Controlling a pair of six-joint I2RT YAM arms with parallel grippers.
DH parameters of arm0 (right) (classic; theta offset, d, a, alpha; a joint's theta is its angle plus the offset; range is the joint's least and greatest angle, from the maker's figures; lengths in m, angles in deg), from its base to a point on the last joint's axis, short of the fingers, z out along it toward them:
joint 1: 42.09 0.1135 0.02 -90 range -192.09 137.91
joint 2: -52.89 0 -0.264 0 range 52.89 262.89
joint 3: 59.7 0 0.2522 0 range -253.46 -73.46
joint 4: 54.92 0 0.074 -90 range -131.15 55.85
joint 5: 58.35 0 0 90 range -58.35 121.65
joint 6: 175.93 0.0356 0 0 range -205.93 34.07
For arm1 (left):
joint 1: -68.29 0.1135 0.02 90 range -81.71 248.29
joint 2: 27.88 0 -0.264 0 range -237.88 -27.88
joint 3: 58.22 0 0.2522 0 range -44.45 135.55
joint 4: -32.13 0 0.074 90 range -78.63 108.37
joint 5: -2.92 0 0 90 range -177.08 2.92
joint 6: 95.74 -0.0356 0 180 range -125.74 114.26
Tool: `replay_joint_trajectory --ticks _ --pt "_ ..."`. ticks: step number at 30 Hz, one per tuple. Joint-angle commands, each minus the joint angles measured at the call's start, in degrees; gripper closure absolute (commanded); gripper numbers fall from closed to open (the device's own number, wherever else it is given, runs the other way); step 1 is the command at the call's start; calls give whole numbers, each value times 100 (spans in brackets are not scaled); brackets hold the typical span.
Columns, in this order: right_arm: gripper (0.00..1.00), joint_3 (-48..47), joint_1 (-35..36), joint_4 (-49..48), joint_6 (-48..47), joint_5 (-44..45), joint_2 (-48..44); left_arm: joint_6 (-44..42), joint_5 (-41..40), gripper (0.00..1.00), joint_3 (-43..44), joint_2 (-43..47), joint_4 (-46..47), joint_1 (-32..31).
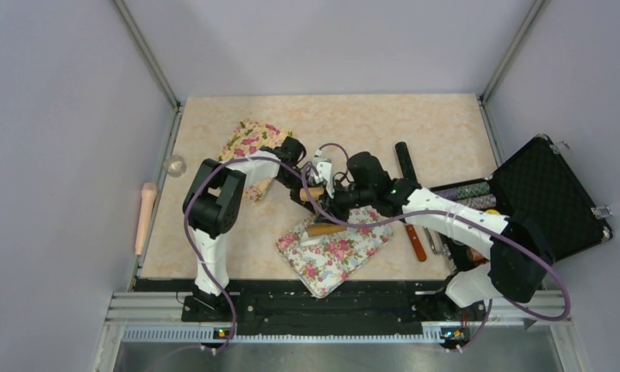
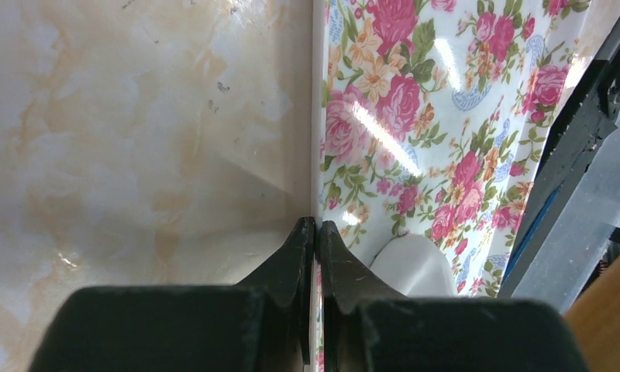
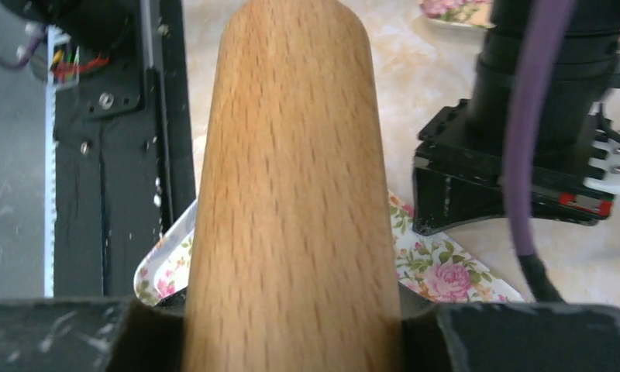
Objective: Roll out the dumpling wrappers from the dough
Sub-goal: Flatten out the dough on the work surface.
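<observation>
- Counter (image 2: pixel 136 155) carries your floral tray (image 2: pixel 446 116).
- Rolling pin (image 3: pixel 291 194) hangs over the tray, with your right tool (image 3: pixel 291 341) clamped round it.
- Left tool (image 2: pixel 316 232) is pinched tight on the tray's rim.
- Dumpling wrapper (image 2: pixel 411 263) lies on the tray, just beside that rim.

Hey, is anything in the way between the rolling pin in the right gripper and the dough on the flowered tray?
Nothing visible is. The dough lies bare on the tray, with the rolling pin close by. The left gripper is shut on the tray's rim, off to the side, not between them.
</observation>
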Motion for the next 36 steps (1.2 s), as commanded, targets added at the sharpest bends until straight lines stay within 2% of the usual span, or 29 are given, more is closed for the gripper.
replay_joint_trajectory --ticks 1,7,11,17,21,27,31,34,36 --pt "100 -192 -20 -1377 1396 630 174 -212 -632 100 91 -34 398 -44" --pt "100 -202 291 -2098 2539 2134 708 -185 -721 100 102 -73 421 -53" --pt "100 -403 700 -1894 3098 3277 894 -94 -798 100 56 -73 542 -52" --pt "100 -764 905 -1404 3176 3075 955 193 -1099 100 -11 -69 670 -52" --pt "100 -862 863 -893 2320 3288 734 814 -1423 100 -178 19 881 -51" --pt "100 -570 -31 -259 1404 2401 -214 2121 -2612 100 -870 767 1521 103" --pt "100 -357 -534 -277 1073 2482 -774 2722 -3020 100 -1224 1166 1714 239" --pt "100 -230 -752 -697 1366 2757 -856 3029 -3131 91 -1387 1385 1878 240" --pt "100 -107 -769 -1062 1852 3145 -758 3257 -3128 81 -1547 1539 2113 227"
